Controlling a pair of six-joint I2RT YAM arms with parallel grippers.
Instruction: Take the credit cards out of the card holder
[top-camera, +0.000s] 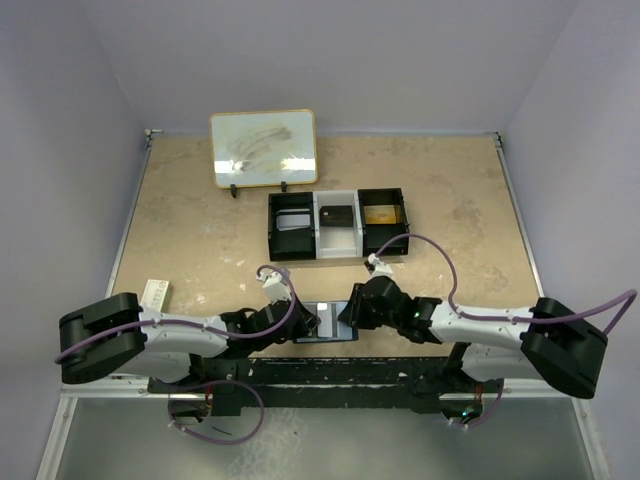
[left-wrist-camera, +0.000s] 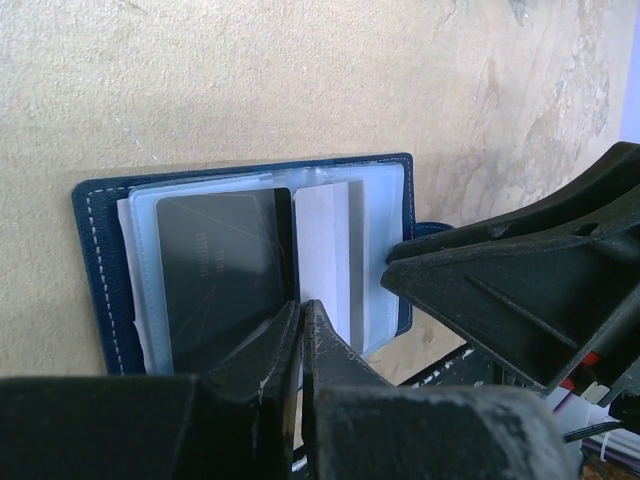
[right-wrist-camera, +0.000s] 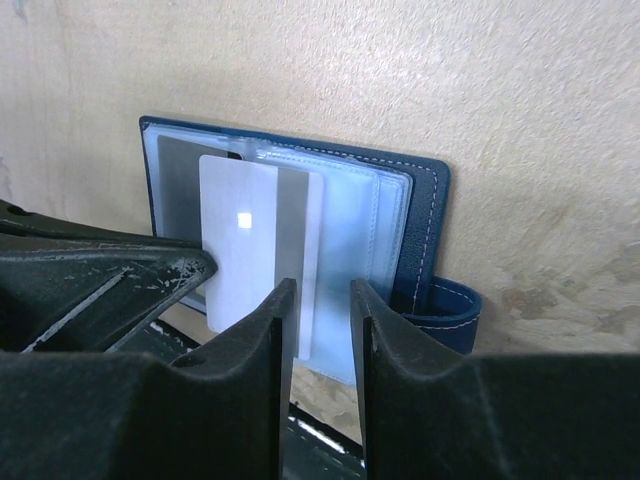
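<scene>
Nearest: L claw (left-wrist-camera: 301, 312) is shut tight, tips over the middle of the card holder (left-wrist-camera: 95, 250). Can't tell if it pinches anything. R claw (right-wrist-camera: 322, 292) is open a little bit w/ nothing in it, over the holder's right half.

The holder lies open & flat on the table (top-camera: 200, 230), under the 2 claws. A white card (right-wrist-camera: 245, 240) sticks part way out of its clear pocket. A dark card (left-wrist-camera: 215, 265) sits deep in a pocket next to it.

Step now, I think: get the white card out. To do it well:
- L claw should press the holder down so it can't slide.
- R claw should bite only the free end of the white card, not the plastic.
- Then pull slow & straight along the pocket.
- If the holder lifts too, stop & press harder.

Farther back, the black tray (top-camera: 271, 230) & the white board (top-camera: 264, 147) are well apart from all this.
</scene>
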